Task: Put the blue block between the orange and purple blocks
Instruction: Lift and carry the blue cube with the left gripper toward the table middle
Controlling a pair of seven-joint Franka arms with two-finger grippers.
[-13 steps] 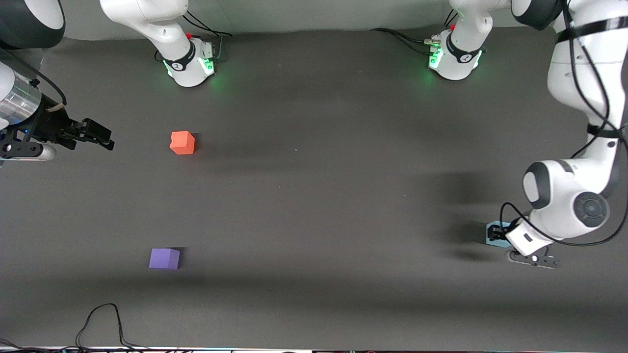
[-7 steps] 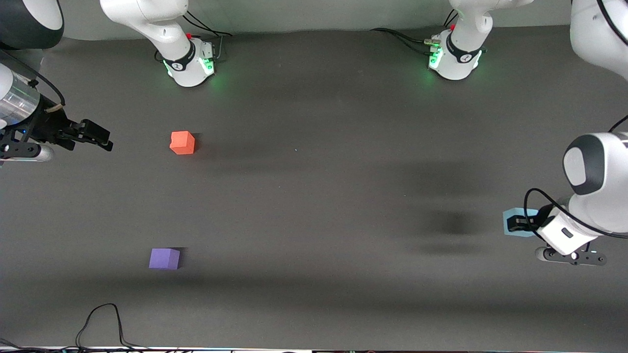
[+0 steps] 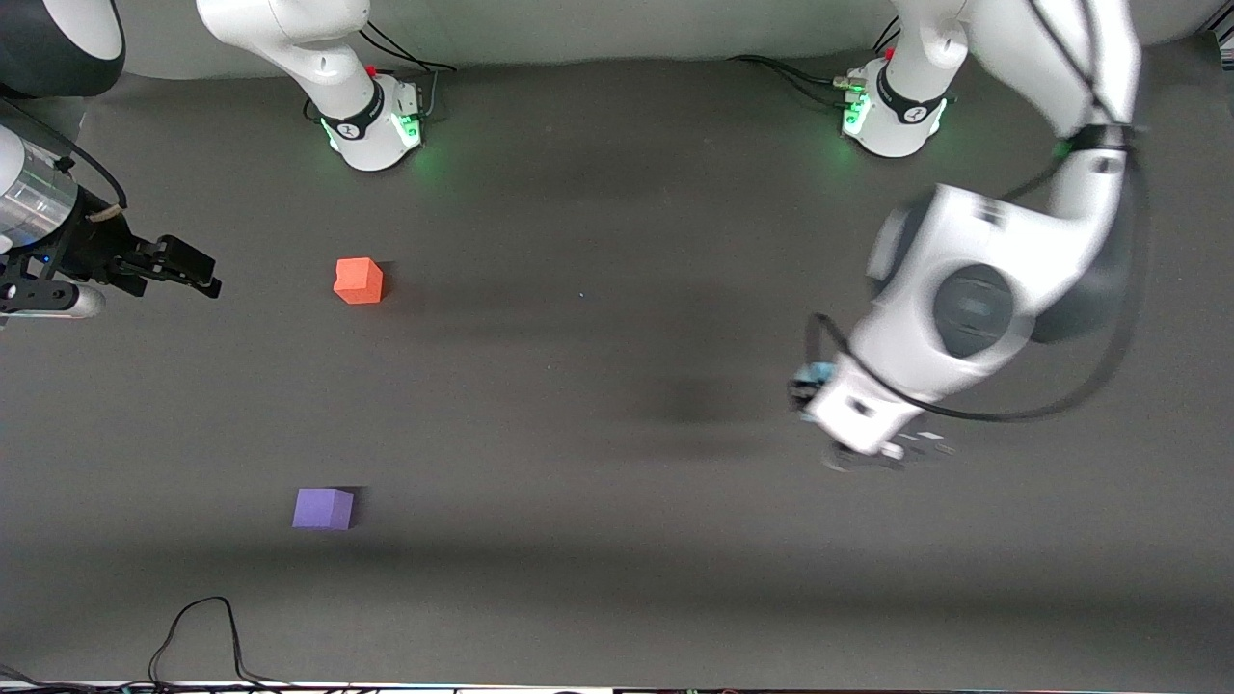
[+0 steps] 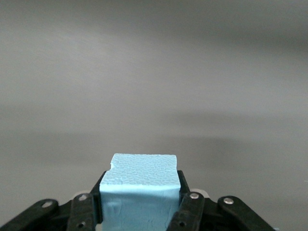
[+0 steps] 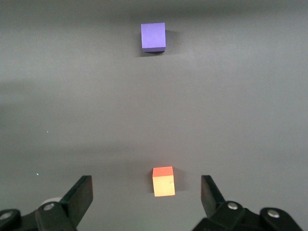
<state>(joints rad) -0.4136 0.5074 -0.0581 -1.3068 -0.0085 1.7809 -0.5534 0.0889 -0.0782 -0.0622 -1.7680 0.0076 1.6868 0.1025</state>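
Note:
My left gripper (image 3: 805,384) is shut on the pale blue block (image 3: 818,372), up in the air over the table toward the left arm's end. In the left wrist view the blue block (image 4: 140,192) sits clamped between the two black fingers (image 4: 189,208). The orange block (image 3: 359,280) rests on the table toward the right arm's end. The purple block (image 3: 323,508) lies nearer to the front camera than the orange one. My right gripper (image 3: 198,273) is open and empty, waiting at the right arm's end beside the orange block. The right wrist view shows the orange block (image 5: 163,181) and purple block (image 5: 153,36).
A dark grey mat (image 3: 578,434) covers the table. Both arm bases (image 3: 371,125) stand along the table's edge farthest from the front camera. A black cable (image 3: 202,636) lies at the table's near edge below the purple block.
My left gripper has lifted the blue block off the table and carried it from the left arm's end toward the middle. The right arm has not moved.

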